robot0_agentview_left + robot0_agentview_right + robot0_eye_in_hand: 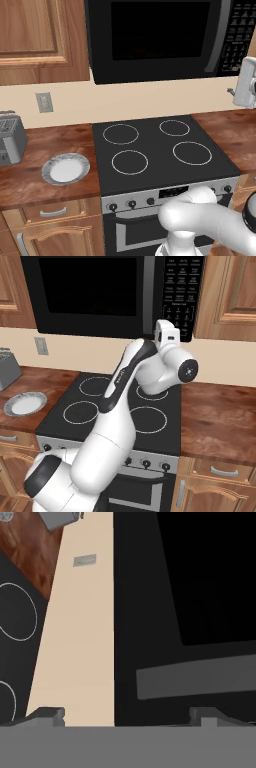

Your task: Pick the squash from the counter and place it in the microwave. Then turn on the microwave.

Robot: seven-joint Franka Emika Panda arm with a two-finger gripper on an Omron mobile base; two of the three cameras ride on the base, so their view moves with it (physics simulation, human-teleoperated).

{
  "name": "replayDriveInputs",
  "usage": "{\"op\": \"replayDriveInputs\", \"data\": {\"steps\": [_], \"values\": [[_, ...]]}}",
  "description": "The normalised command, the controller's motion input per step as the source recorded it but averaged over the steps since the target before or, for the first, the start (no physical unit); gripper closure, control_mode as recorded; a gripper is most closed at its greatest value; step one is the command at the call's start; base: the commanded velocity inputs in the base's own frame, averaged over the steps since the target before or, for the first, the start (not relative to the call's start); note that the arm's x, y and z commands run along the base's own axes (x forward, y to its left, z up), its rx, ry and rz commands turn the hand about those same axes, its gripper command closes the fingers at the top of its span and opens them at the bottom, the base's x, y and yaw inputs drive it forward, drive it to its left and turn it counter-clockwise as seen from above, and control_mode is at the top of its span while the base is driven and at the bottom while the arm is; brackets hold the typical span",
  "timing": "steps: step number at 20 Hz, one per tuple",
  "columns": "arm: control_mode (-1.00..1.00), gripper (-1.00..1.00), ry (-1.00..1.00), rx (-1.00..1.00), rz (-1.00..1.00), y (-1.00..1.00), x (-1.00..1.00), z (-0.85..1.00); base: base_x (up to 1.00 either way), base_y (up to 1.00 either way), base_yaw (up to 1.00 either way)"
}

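Hovering by the microwave (pixel 100 291) with its door closed

The tool (pixel 127 716) is sitting spread apart, gripping nothing, facing the handle (pixel 195 679). The squash is showing nowhere: not on the counter (pixel 50 145), nor the plate (pixel 65 168). Without it, any door move is risking wasted effort. The tool itself is barely showing in the base views.
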Motion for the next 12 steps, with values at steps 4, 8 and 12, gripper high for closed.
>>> {"op": "replayDriveInputs", "data": {"steps": [4, 8, 12], "values": [[-1.0, -1.0, 0.0, 0.0, 0.0, -0.1, 0.09, -0.02, 0.0, 0.0, 0.0], [-1.0, -1.0, 0.0, 0.0, 0.0, -0.07, 0.12, -0.03, 0.0, 0.0, 0.0], [-1.0, -1.0, 0.0, 0.0, 0.0, -0.04, 0.13, -0.03, 0.0, 0.0, 0.0]]}}
